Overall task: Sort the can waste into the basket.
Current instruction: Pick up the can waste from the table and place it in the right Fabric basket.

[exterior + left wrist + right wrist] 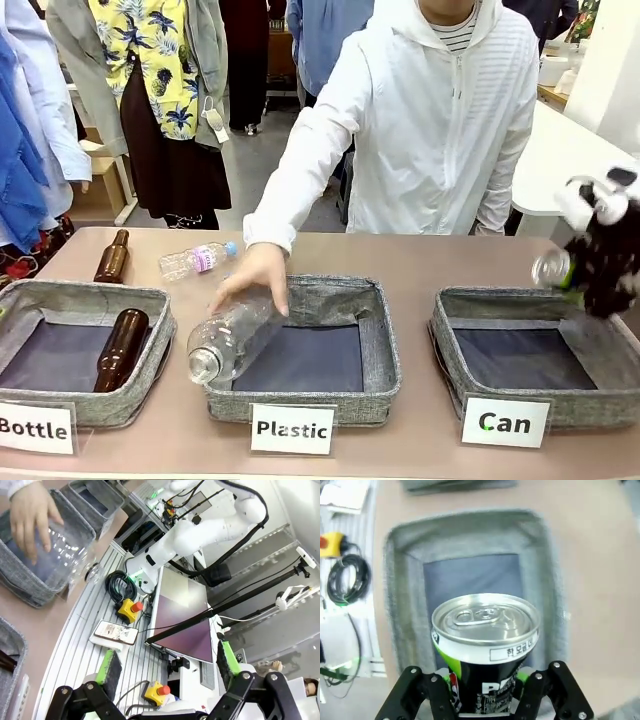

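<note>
A: The "Can" basket (590, 402) sits lower right. Where's the right tool (580, 275)?
B: Above its far right edge, clenched on the dark can (551, 268), lid pointing frame-left. The basket's opening seems straight below. The left tool (165, 650) is released.

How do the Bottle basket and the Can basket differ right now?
The Bottle basket holds a brown bottle; the Can basket shows bare lining. The right gripper holds a can above the Can basket; nothing hovers above the Bottle basket. Both are grey fabric, dark-lined, white-labelled.
</note>
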Controlling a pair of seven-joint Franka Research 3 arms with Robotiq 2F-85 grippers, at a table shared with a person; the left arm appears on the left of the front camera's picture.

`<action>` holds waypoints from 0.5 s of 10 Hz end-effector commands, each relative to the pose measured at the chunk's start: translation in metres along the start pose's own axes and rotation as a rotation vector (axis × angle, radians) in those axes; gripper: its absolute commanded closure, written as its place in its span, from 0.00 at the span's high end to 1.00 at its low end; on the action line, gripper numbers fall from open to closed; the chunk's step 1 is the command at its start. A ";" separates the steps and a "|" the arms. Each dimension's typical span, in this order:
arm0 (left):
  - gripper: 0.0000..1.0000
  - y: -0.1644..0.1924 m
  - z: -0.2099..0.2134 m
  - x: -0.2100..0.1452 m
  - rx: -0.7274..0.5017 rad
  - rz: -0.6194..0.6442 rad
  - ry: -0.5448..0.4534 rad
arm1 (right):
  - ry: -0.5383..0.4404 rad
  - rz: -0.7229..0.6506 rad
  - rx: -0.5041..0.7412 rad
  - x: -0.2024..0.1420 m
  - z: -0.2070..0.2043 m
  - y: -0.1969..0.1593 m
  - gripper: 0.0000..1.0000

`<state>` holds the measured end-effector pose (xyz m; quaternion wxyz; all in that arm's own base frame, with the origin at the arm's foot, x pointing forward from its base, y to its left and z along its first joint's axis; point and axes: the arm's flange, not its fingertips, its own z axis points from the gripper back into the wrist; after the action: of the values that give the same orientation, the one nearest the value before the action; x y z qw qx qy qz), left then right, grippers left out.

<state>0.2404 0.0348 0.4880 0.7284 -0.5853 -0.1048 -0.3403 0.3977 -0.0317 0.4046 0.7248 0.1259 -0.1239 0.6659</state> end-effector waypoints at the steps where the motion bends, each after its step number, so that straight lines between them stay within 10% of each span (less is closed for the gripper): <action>1: 1.00 -0.002 -0.001 -0.002 -0.006 0.014 0.007 | 0.027 0.052 -0.009 -0.003 -0.019 0.004 0.00; 3: 1.00 -0.002 -0.001 -0.002 -0.006 0.014 0.007 | 0.005 0.084 -0.014 -0.006 -0.018 0.005 0.00; 4: 1.00 -0.002 -0.001 -0.002 -0.006 0.014 0.007 | 0.007 0.089 -0.003 -0.007 -0.018 0.004 0.56; 5: 1.00 -0.002 -0.001 -0.002 -0.006 0.014 0.007 | 0.003 0.075 -0.002 -0.007 -0.019 0.001 0.56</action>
<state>0.2404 0.0348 0.4880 0.7284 -0.5853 -0.1048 -0.3403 0.3893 -0.0285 0.3843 0.7100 0.1222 -0.1197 0.6831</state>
